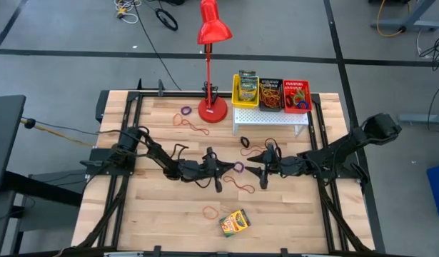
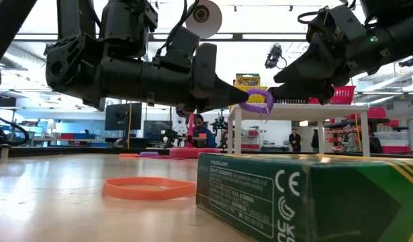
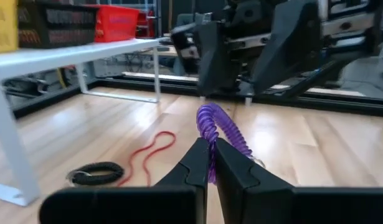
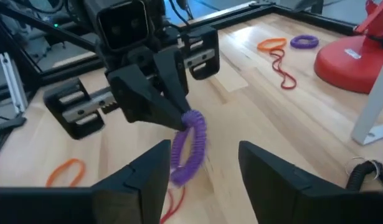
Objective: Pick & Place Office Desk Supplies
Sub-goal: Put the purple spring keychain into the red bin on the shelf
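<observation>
Left gripper (image 3: 211, 163) is pinching the purple coiled band (image 3: 223, 129) between closed fingertips, holding it up off the table at mid-table. Right gripper (image 4: 202, 167) is facing it from 3 o'clock, jaws standing apart with nothing between them, the band hanging just ahead of its gap (looks like a handover, though I can't tell which way it's going).

Judging by the pose: the right either closes on the loop's free side or backs off. If it takes the band, the left needs to let go only after the right has it.

Red, black and yellow bins (image 1: 270, 93) are sitting on the white stand (image 1: 270, 119) at 1 o'clock from the grippers. A black band (image 1: 245, 142) and a red band (image 1: 240, 183) are lying close by; crayon box (image 1: 234, 223) is at 6 o'clock near the front edge. Red lamp (image 1: 213, 28) is standing at 12 o'clock; watch that during any lift toward the bins. The room above the stand looks open.
</observation>
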### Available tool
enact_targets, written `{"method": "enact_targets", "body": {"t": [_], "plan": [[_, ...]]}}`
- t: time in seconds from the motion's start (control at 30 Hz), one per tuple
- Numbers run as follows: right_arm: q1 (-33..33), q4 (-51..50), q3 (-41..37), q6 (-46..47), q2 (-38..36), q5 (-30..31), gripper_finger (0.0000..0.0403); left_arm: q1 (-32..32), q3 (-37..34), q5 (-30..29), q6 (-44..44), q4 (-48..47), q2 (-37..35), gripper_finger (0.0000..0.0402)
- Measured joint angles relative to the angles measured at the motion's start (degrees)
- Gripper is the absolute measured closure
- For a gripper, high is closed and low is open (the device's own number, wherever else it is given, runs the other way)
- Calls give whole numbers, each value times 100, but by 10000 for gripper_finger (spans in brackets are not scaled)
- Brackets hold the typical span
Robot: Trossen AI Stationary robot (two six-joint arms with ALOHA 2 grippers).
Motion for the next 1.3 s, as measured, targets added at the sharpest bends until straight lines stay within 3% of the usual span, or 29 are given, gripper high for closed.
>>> {"method": "enact_targets", "body": {"t": [0.17, 0.53, 0.67, 0.8, 0.97, 1.17, 1.3], "plan": [[-182, 231, 0, 430, 270, -342, 202, -1, 0, -70, 462, 94, 0, 383], [-559, 1766, 0, 43, 1330, -1104, 208, -125, -13, -49, 865, 250, 0, 383], [-567, 1951, 0, -35, 1408, -1122, 243, -176, -13, -102, 884, 244, 0, 383], [-529, 2001, 0, -262, 1384, -1157, 302, -272, -13, -454, 885, 242, 0, 376], [-440, 2050, 0, -617, 1384, -1125, 383, -426, -13, -1079, 929, 126, -75, 335], [-384, 2222, 2, -759, 1381, -1075, 377, -504, -15, -945, 725, -581, -428, 271], [-372, 2145, 2, -860, 1324, -997, 390, -541, -57, -1111, 752, -1595, -824, 240]]}}
